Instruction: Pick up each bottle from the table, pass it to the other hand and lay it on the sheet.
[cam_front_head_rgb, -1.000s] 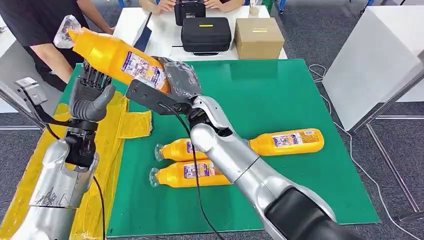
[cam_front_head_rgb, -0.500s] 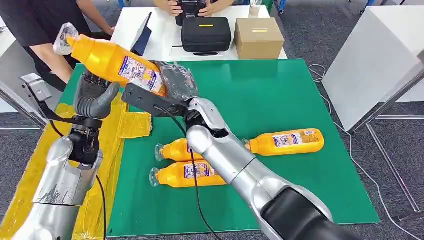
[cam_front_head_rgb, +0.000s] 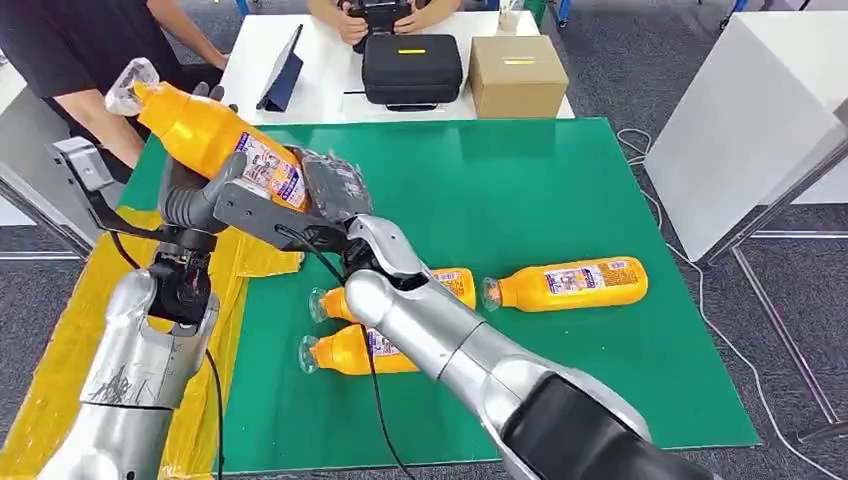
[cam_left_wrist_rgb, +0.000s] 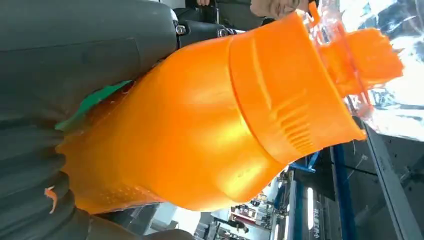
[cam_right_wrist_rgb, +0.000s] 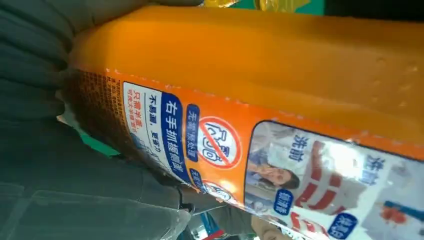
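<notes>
Above the green tabletop (cam_front_head_rgb: 560, 190), both hands grasped one raised orange bottle (cam_front_head_rgb: 215, 140): the right hand (cam_front_head_rgb: 335, 190) wrapped its labelled base, while the left hand (cam_front_head_rgb: 195, 200) had its fingers (cam_front_head_rgb: 180, 165) closed around the body nearer the clear cap. Three more bottles (cam_front_head_rgb: 565, 283) lay on the tabletop beside the yellow sheet (cam_front_head_rgb: 60, 350).

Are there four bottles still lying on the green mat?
No, three bottles lie on the green mat: one, another and a third.
</notes>
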